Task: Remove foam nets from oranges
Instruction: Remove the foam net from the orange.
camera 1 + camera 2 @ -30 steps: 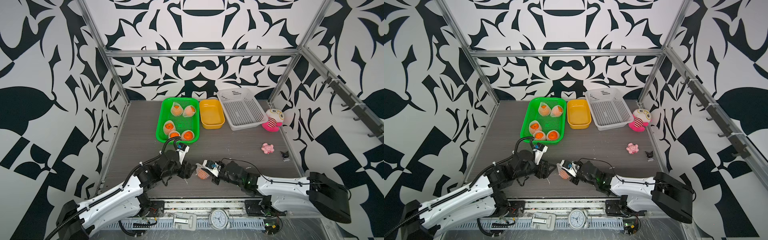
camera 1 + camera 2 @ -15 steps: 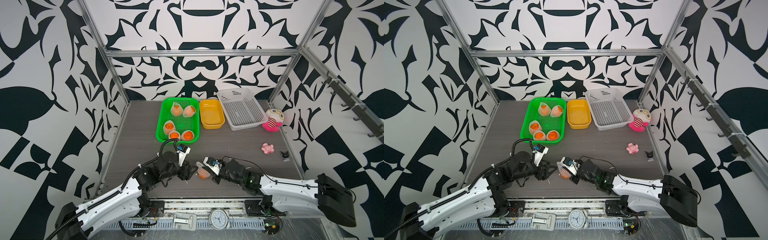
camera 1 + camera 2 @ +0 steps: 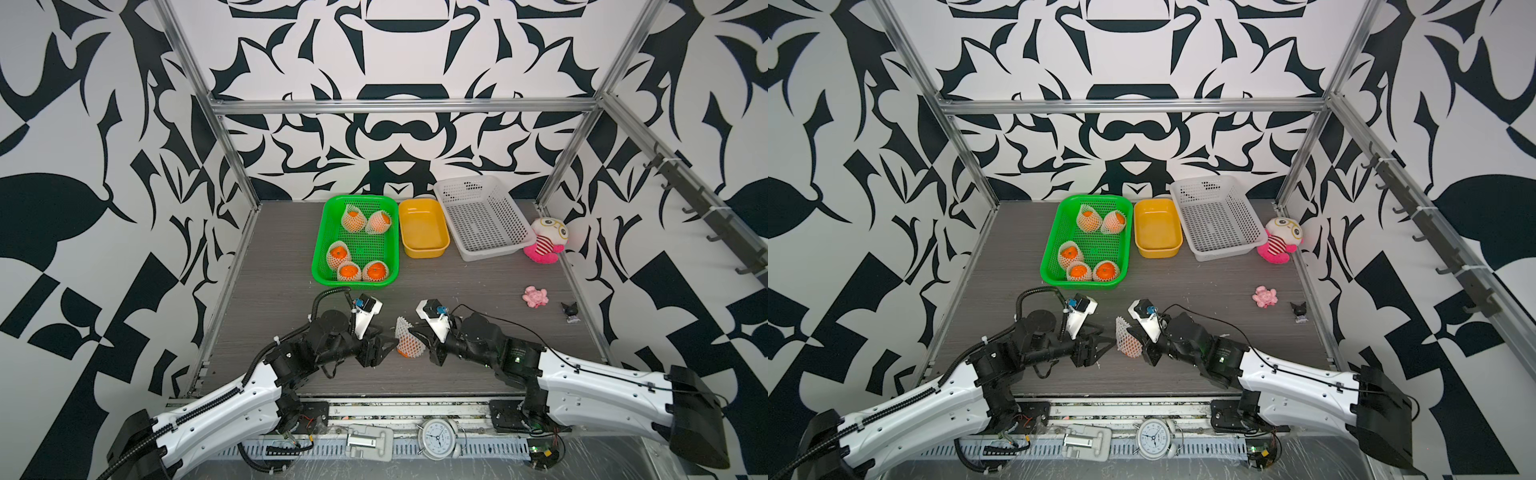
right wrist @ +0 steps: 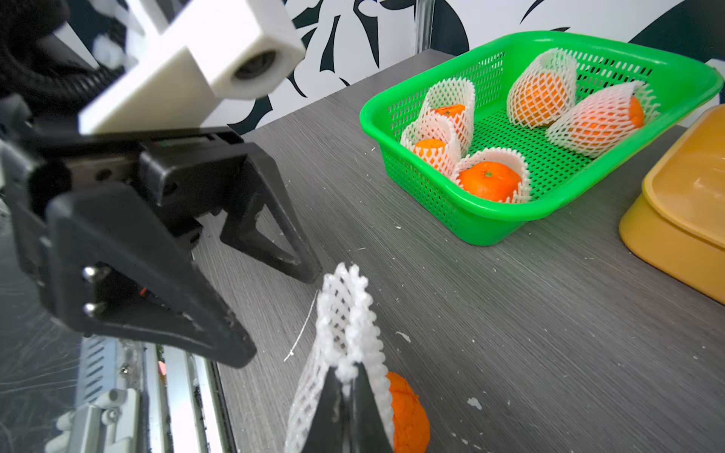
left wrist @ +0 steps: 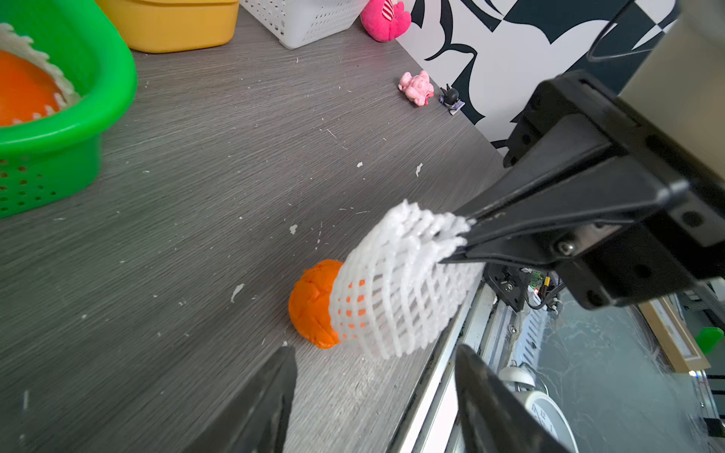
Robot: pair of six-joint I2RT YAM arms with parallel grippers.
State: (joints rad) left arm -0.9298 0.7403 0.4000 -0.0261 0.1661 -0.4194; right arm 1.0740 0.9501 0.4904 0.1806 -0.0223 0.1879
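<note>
White foam: we find one net (image 5: 392, 282) pinched at its upper end between the shut fingers of the right gripper (image 5: 457, 237). It is close to the front edge of the table (image 3: 478, 291), about midway along it. The net is drawn into a tilted cone. Its open lower end covers part of an orange (image 5: 314, 304), whose bare half sticks out and hangs clear of the table.

The left gripper (image 4: 276, 313) faces the net from the opposite side, fingers wide with nothing between them. Its tips are just beside the net; we cannot tell whether they touch.

Five more oranges (image 3: 376, 270), each in its own net, lie in the green basket (image 3: 318, 249) near the far edge, left of centre: two at its far end, three at its near end. To its right stand a yellow tub (image 3: 424, 250) and a white basket (image 3: 498, 251).

A plush toy (image 3: 544, 239) sits by the far right corner. A pink toy (image 3: 535, 296) and a black figure (image 3: 568, 311) lie near the right edge.
</note>
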